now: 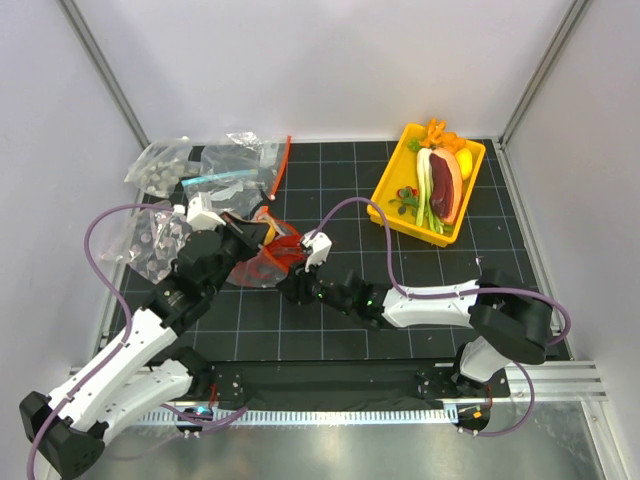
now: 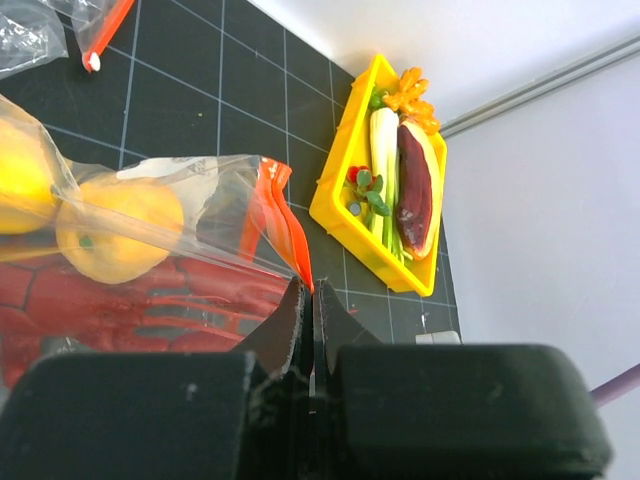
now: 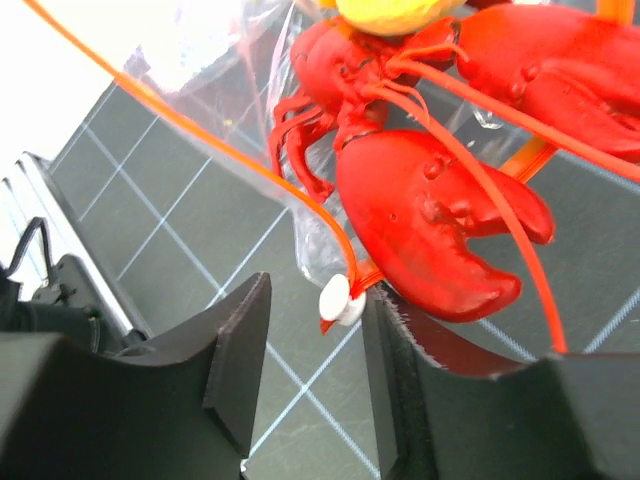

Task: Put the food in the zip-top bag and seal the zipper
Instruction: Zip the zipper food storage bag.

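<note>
The zip-top bag (image 1: 262,258) lies left of centre, with the red lobster (image 3: 440,205) and yellow fruit pieces (image 2: 118,232) inside it. My left gripper (image 2: 306,292) is shut on the bag's red-orange zipper strip (image 2: 283,225) at one corner of the mouth; it also shows in the top view (image 1: 258,236). My right gripper (image 3: 315,295) is open at the other end of the mouth. The zipper's white slider (image 3: 336,298) sits between its fingers, against the right finger (image 3: 400,350). In the top view the right gripper (image 1: 297,268) is at the bag's right edge.
A yellow tray (image 1: 392,175) at the back right holds a leek, a dark red-purple slab and small orange and green pieces. Bags of grey discs (image 1: 158,168) and a blue-strip bag (image 1: 225,176) lie at the back left. Another red strip (image 2: 105,30) lies behind.
</note>
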Controlling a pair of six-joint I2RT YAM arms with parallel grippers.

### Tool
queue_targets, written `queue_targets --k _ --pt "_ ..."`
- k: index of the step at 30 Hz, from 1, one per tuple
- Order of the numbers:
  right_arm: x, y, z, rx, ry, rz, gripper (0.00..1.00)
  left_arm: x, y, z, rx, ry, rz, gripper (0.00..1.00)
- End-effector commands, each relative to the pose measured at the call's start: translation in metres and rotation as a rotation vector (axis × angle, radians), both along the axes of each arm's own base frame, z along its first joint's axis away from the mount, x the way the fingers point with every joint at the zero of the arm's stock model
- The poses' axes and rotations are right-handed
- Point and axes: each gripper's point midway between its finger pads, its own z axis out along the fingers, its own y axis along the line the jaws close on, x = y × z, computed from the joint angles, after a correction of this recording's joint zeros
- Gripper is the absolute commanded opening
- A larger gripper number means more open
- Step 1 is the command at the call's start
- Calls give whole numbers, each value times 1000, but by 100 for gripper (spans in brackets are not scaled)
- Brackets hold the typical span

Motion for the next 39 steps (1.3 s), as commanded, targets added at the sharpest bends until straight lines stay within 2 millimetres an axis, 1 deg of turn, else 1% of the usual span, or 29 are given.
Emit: queue_targets --k 1,3,4,5,9,10,11,12,13,14,15,17,18,19,20,21,22,23,24,25,26,27,28,29,30,31,33,37,39 --pt "17 3 46 80 -127 -55 46 3 -6 20 -59 -47 -14 0" --pt "22 5 49 64 -153 -55 43 3 -8 20 -64 -46 -23 1" --pt "25 5 44 48 -149 -53 41 3 -9 19 -64 -41 -25 0" --pt "24 6 42 38 -145 -45 32 3 -9 20 -62 -43 -26 0" --pt "25 4 45 11 -177 -34 11 5 -8 18 -55 -43 -19 0" --pt "26 1 45 -3 -181 -40 2 5 -8 18 -53 -41 -17 1" --pt "26 -4 56 9 -198 -52 1 6 -7 17 -51 -41 -8 1" --pt "26 -9 57 -6 -213 -53 1 7 -7 17 -50 -40 -5 2" --pt "24 -13 59 -16 -217 -53 1 8 -6 15 -46 -38 0 7" --pt "23 -17 65 -13 -230 -53 1 9 -5 14 -39 -35 9 9" --pt "19 -25 78 10 -248 -50 1 10 -5 13 -33 -34 13 12" --pt "14 -34 88 -2 -268 -32 1 13 -4 9 -11 -28 24 18" --pt "11 -38 105 15 -284 -21 1 15 -1 9 -5 -29 39 20" --pt "8 -43 98 -49 -279 6 1 15 -1 8 6 -27 42 23" --pt "6 -45 101 -67 -282 24 1 17 1 6 15 -24 51 27" --pt "7 -46 110 -70 -294 41 1 18 3 7 18 -25 61 29" --pt "-2 -49 104 -116 -277 109 1 18 3 6 25 -23 61 39" --pt "-5 -49 103 -132 -271 137 1 18 5 6 30 -26 67 47" --pt "-6 -48 113 -131 -272 158 1 18 6 7 32 -28 69 53" --pt "-12 -52 103 -174 -239 198 1 17 7 8 36 -31 73 62" --pt "-13 -53 103 -194 -240 216 1 18 8 8 50 -36 72 66" --pt "-14 -51 112 -195 -243 227 1 16 9 11 56 -45 70 69" --pt "-19 -53 104 -230 -219 255 1 16 9 13 62 -49 69 72" --pt "-19 -55 102 -251 -217 260 1 16 10 13 69 -51 67 75" --pt "-24 -52 106 -245 -215 294 1 15 10 14 84 -58 60 77" --pt "-25 -55 102 -265 -204 303 1 15 9 16 88 -63 54 79" --pt "-27 -56 106 -264 -207 310 1 12 3 19 115 -78 5 82" --pt "-28 -65 113 -258 -216 283 1 5 -15 24 157 -95 -124 87" --pt "-21 -73 117 -264 -228 226 1 -1 -27 22 178 -99 -201 87"
